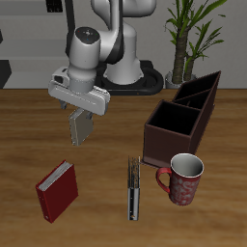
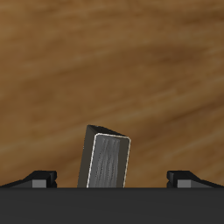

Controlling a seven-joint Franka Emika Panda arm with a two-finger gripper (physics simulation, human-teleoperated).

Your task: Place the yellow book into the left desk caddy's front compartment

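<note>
1. Gripper (image 1: 81, 123) was open at the yellow book (image 1: 81, 125), which stood on the table (image 1: 29, 135).
2. Caddy (image 1: 183, 121) stood toward 3 o'clock, front compartment (image 1: 174, 118) open.
3. Risk: book slipping or catching the caddy wall; mug (image 1: 183, 178) near.

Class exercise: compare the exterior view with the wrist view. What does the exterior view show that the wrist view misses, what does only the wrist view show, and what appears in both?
Only the exterior view shows the desk caddy, the mug, the red book, the thin dark book and the plant. Only the wrist view shows the yellow book's pale page edges close up. Both show the yellow book standing at the open gripper on the wooden table.
</note>
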